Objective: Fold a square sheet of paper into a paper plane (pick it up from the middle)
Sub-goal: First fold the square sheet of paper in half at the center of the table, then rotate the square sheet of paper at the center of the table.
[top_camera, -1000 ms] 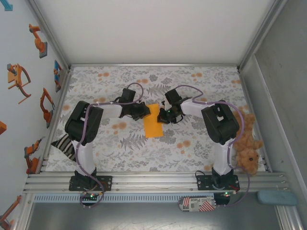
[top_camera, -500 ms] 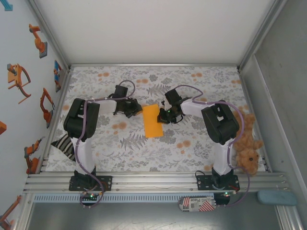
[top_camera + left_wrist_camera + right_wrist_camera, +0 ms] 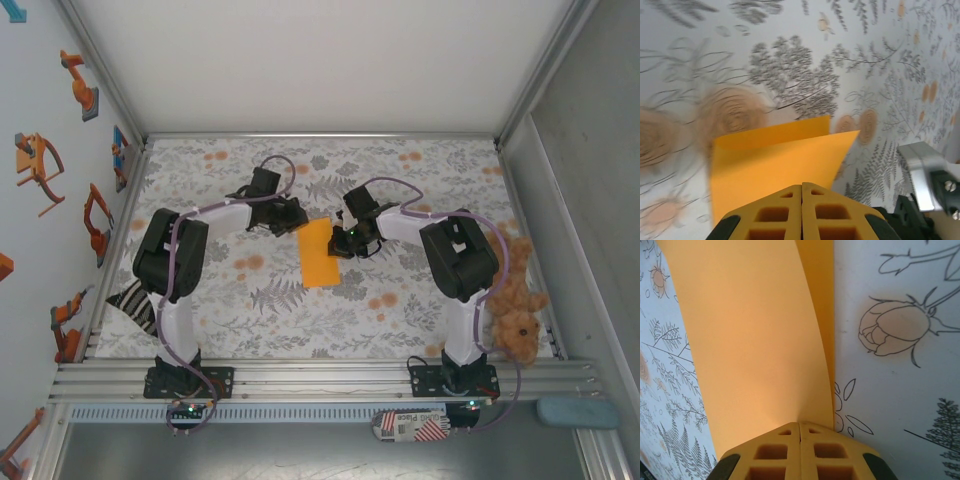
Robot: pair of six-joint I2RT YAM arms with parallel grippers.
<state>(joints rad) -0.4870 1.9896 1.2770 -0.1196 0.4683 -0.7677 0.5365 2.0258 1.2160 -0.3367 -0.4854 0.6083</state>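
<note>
Right claw is pinched shut on the half-folded square sheet of paper mid-worktop, probably anchoring it while the left claw, also closed, tidies its far corner.

Right gripper at bottom centre, yellow jaws pressed together on the near edge of the orange-yellow sheet of paper. Folded double: upper layer lifted and bowed, running away toward the top left; a narrow strip of the lower layer flat along its right side. Underneath, over the bench, a white floral cloth with grey leaf outlines and a peach rosebud at right.
</note>
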